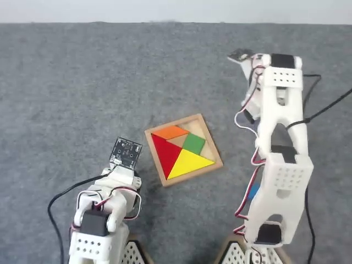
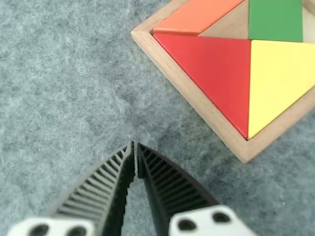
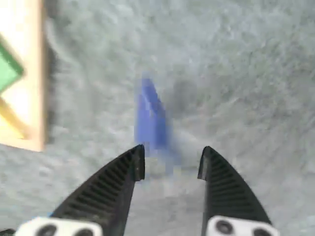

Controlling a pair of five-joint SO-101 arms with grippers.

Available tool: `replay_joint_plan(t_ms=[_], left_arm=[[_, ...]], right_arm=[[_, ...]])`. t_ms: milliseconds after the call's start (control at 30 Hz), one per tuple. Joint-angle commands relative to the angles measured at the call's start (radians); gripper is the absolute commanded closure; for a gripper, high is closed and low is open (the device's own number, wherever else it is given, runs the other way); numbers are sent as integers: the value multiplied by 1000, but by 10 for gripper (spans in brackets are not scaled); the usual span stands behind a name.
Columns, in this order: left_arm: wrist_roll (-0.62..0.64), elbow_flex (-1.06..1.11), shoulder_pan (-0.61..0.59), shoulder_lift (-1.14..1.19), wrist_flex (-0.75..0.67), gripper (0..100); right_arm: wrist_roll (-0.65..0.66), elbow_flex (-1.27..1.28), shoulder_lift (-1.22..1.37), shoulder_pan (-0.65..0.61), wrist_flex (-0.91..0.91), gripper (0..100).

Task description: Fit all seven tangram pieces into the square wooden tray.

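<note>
High view: the wooden tray (image 1: 210, 144) holds a red triangle (image 1: 164, 155), orange piece (image 1: 170, 132), green square (image 1: 193, 143) and yellow triangle (image 1: 190, 163), with bare wood left. The blue piece (image 1: 253, 191) lies outside by the right arm.

Left wrist view: the left gripper (image 2: 135, 146) is pinched together and empty, with the tray ahead of its tips.

Right wrist view: the right gripper (image 3: 172, 150) is partly open, with the blue piece just ahead, nearer one jaw. This looks like fetching blue; next it should centre over the piece and descend.
</note>
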Motion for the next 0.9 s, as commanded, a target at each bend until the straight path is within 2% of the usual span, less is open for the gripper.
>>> replay_joint_plan(t_ms=[0,133,300,467,567,667,867], left_arm=[[5,-12,-5,-21,5,987],[5,-12,-5,-21,5,987],[5,-12,-5,-21,5,987],[5,-12,-5,-21,5,987],[5,-12,-5,-21,5,987],[5,-12,-5,-21,5,987],[5,-12,-5,-21,5,987]], right_arm=[[-86,43,-145,-88,35,844],[-144,195,-242,-191,-16,844],[-204,496,-452,-274,-197,842],[-241,736,-605,-206,-354,838],[-285,812,-602,-156,-446,790],[-379,832,-544,-153,-512,735],[-491,772,-390,-154,-565,731]])
